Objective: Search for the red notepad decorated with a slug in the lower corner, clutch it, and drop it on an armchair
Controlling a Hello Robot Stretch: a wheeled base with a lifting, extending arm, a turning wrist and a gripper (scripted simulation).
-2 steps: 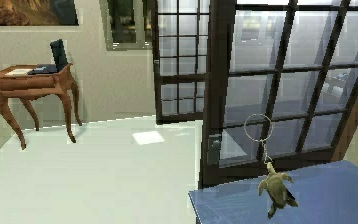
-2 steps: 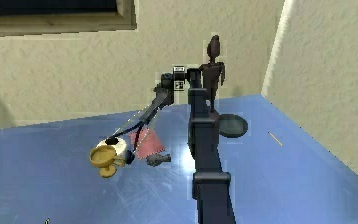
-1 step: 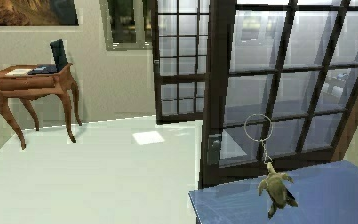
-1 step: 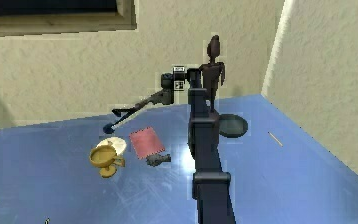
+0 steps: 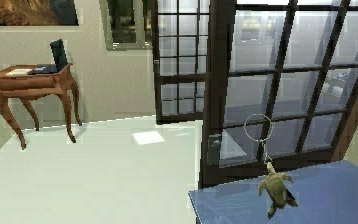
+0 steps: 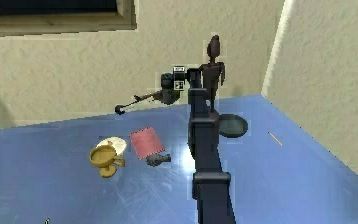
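My gripper point(image 6: 132, 103) is out at the end of the arm point(image 6: 205, 140), reaching toward the arm side view's left above the far edge of the blue table point(image 6: 47, 150). I cannot tell the state of the thin fingers point(image 6: 145, 98). Only bare beige wall point(image 6: 77, 70) lies behind their tips, so I hold nothing.

The red notepad point(image 6: 144, 145) lies flat on the table, nearer the far edge than the near one, just left of my arm and below the gripper in the picture. I cannot make out any decoration on its cover. A small dark thing point(image 6: 158, 158) touches or nearly touches its lower right corner — too small to name. Farther left, near the notepad but apart from it, stands a golden cup point(image 6: 106, 160) with a pale round dish point(image 6: 114, 146) just behind it.

On the other side of my arm a dark round disc point(image 6: 231, 126) lies near the far edge. Behind it a brown wooden figure point(image 6: 214, 68) stands upright. A thin pale stick point(image 6: 275, 139) lies toward the table's right edge.

In the forward view a blue tabletop point(image 5: 332, 195) shows at the lower right — on it lies a green turtle figure point(image 5: 277, 190) joined to a thin ring point(image 5: 259, 127). Behind stand dark-framed glass doors point(image 5: 277, 80). A wooden side table point(image 5: 27, 85) with a dark upright thing point(image 5: 58, 53) on its far right corner stands by the wall at the left.
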